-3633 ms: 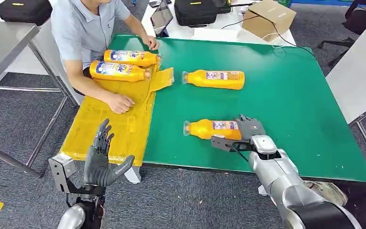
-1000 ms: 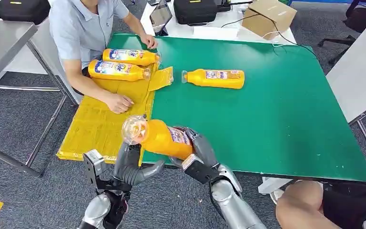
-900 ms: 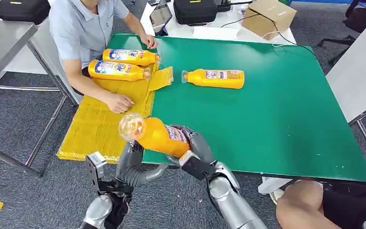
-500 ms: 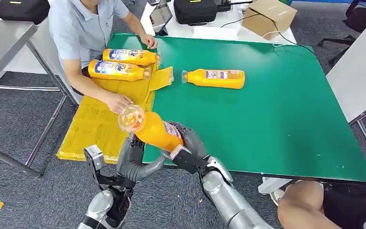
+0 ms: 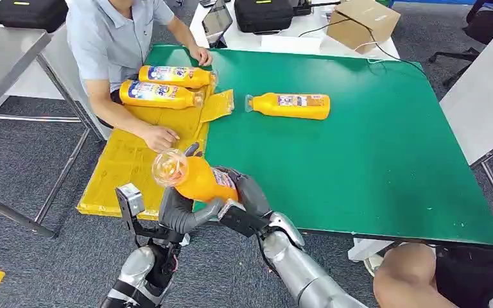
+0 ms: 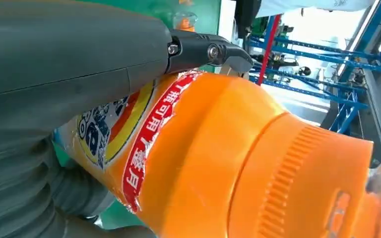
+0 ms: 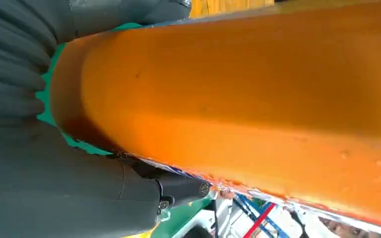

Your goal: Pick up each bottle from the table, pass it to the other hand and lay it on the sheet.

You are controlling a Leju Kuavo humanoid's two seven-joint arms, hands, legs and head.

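bottle shifted leftward, seemingly between both hands' fingers

Two bottles lie on the sheet at the table's left — a third bottle right of them.

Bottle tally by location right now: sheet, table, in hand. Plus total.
On the yellow sheet: 2, far bottle and near bottle
On the green table: 1, lone bottle
Held bottle, between left robot hand and right robot hand: 1
Total: 4
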